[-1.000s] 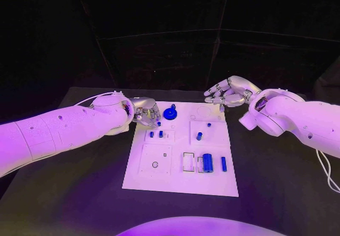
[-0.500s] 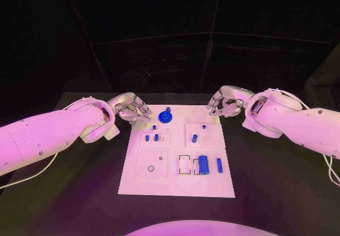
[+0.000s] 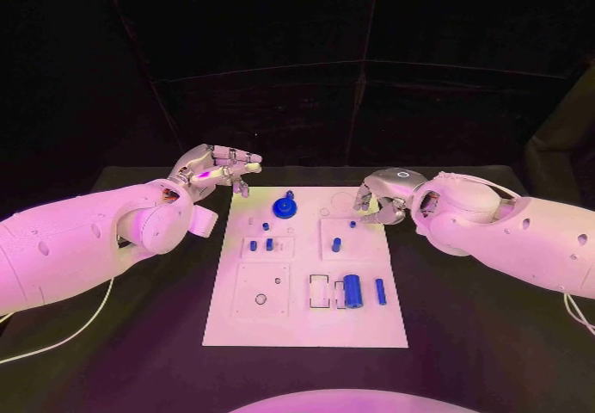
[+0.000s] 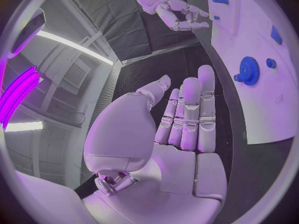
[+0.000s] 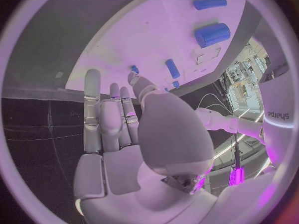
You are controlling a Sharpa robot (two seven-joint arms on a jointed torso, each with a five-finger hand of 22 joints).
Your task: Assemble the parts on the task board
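Hands both empty, fingers apart: left hand point(image 3: 218, 169) lifted off task board point(image 3: 305, 331); right hand point(image 3: 382, 198) moved closer; you've nothing grasped yet.

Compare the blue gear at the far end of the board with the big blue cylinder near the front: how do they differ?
The gear is round, toothed and flat, with a knob rising from its middle; the big cylinder is smooth and lies on its side. The gear sits near the task board's far edge, between both hands; the cylinder lies nearer the robot, away from them. Both are blue, and neither is held.
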